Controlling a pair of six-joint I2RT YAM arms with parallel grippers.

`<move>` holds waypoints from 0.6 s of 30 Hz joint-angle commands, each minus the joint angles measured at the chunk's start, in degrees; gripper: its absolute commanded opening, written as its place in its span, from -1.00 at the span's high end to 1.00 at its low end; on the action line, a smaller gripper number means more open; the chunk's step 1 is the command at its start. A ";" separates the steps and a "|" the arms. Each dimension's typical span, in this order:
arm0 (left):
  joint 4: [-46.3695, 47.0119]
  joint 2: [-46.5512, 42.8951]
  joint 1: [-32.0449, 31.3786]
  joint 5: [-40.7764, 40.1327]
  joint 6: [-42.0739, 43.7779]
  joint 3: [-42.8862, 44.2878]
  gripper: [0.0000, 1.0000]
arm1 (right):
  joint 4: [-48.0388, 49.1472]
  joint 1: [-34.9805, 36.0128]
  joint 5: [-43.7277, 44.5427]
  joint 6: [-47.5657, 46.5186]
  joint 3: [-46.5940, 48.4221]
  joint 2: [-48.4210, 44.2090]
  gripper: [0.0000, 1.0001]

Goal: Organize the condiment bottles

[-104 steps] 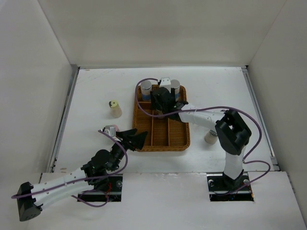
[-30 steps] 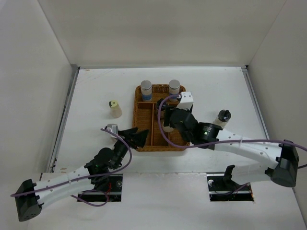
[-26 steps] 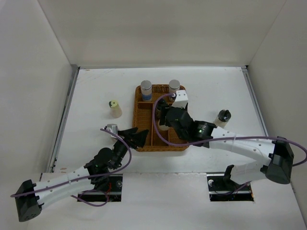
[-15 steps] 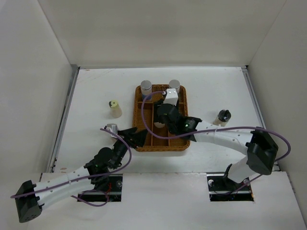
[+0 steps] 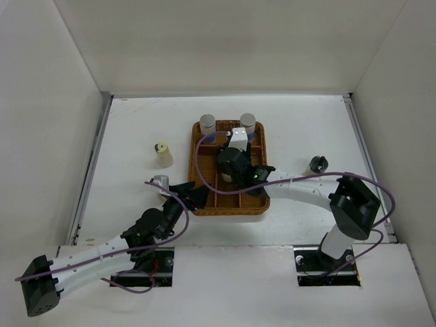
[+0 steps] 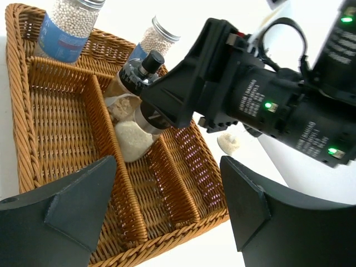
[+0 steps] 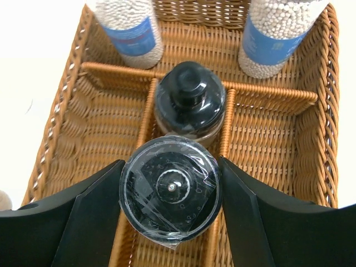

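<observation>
White bench [image 5: 306, 122] carries a brown wicker tray [image 5: 231, 210] near its middle, divided into one cross strip toward the far edge and three long lanes.

The right arm [image 5: 306, 187] stretches from the near right corner over the tray. The right claw [image 7: 171, 167] pinches a black-lidded shaker [image 7: 169, 194], its fingers [image 7: 89, 222] pressed on either side of the lid. The shaker's glass body, with white powder inside, stands upright in the middle lane [image 6: 132, 142]; whether it touches the wicker floor I cannot tell.

The left claw [image 5: 194, 196] is spread wide and holds nothing, at the tray corner facing the near left corner of the bench.

Two blue-labelled jars [image 7: 129, 28] [image 7: 281, 28] stand apart in the far strip. A knob-topped shaker [image 7: 189, 103] stands in the middle lane just beside the held one, on its far side.

Loose on the bench:
- a cream shaker [image 5: 162, 154] between the tray and the left edge
- a chrome-topped shaker [image 5: 159, 182] just beside the left claw
- a dark-topped shaker [image 5: 317, 164] toward the right edge
</observation>
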 commanded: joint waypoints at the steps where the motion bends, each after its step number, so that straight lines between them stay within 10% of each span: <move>1: 2.17 0.27 0.05 0.99 -0.50 -0.69 -0.49 | 7.78 -0.97 2.20 -0.57 2.96 1.12 0.05; 18: 2.17 -0.17 -0.30 1.07 -0.50 -0.69 -0.49 | 1.45 0.61 1.33 1.89 -0.45 -9.05 -0.77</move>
